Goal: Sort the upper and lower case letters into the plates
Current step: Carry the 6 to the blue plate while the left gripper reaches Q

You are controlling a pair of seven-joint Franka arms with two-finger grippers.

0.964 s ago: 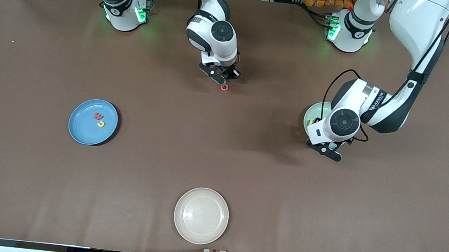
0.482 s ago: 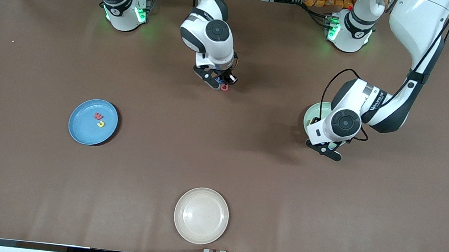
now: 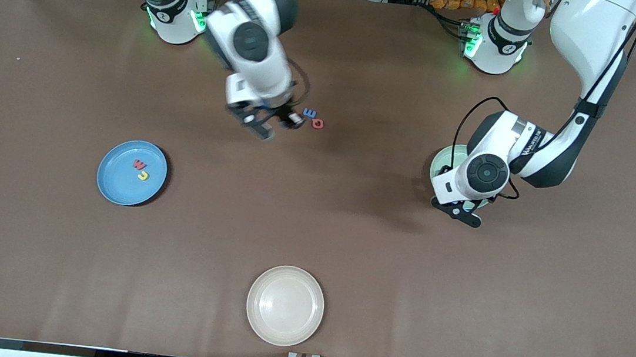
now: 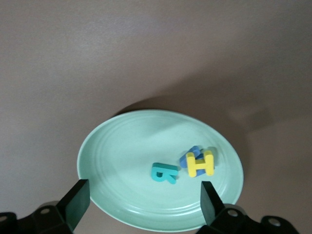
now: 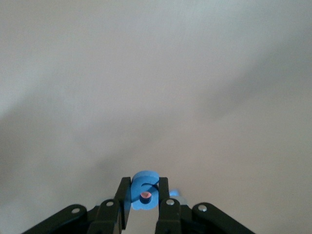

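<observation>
My right gripper (image 3: 275,122) hangs over the bare table, shut on a small blue letter (image 5: 145,192) that stands upright between its fingers (image 5: 164,191). Beside it on the table lie a blue letter (image 3: 309,112) and a red ring-shaped letter (image 3: 317,123). The blue plate (image 3: 117,181) holds a red letter (image 3: 137,164) and a yellow letter (image 3: 143,175). My left gripper (image 3: 459,210) (image 4: 144,201) hovers open over the mint green plate (image 3: 443,161) (image 4: 122,146). In that plate lie a teal letter (image 4: 164,172) and a yellow letter (image 4: 200,163) resting on a blue one (image 4: 187,155).
A cream-white plate (image 3: 285,305) with nothing in it sits near the table edge closest to the front camera. The left arm's wrist covers most of the mint plate in the front view.
My right gripper has lifted off the table with the blue letter and swung toward the right arm's end, uncovering the blue letter beside the red one. The left arm has barely moved.
</observation>
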